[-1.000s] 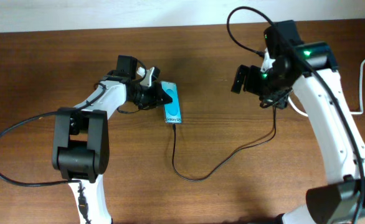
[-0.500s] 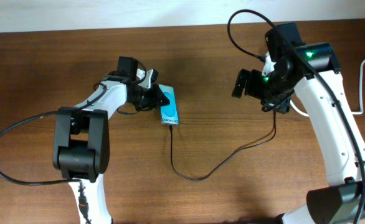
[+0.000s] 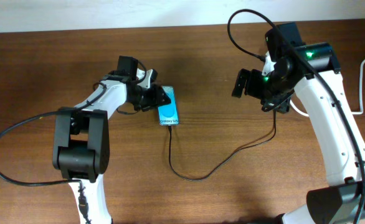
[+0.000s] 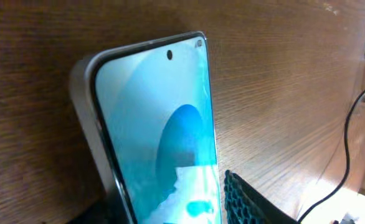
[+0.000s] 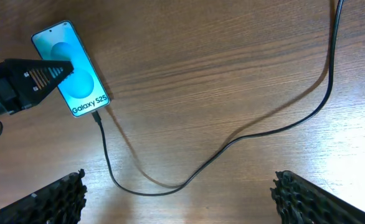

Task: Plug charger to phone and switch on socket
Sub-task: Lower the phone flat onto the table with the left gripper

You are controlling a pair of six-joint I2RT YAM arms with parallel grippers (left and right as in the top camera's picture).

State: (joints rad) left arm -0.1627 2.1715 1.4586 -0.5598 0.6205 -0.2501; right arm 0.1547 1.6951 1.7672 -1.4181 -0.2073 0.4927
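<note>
Two arms reached over the brown wooden table (image 3: pixel 245 199) as I watched the feeds. The phone (image 3: pixel 169 114) lay left of centre, its long side running roughly near to far, with the cyan screen up and the black "Galaxy" lettering at the near end. The left gripper (image 3: pixel 157 98) came in from the phone's left and was opening at its far part. In the left wrist view one ribbed pad (image 4: pixel 248 199) rested against the screen side, while a dark shape sat behind the phone's silver edge. I judged that a release of the phone, though the far finger was mostly out of view. The charger (image 3: pixel 192 179) was seated in the phone's near end. Its thin black cable ran toward me, curled round in a loop on the table, then climbed right and away until it passed under the right arm. The right gripper (image 5: pixel 179 186) hovered above the table, well to the right of the phone. Its fingers (image 5: pixel 55 199) were spread wide with nothing between them but bare wood and the cable below. A thick white cord (image 3: pixel 362 81) showed at the far right edge.
</note>
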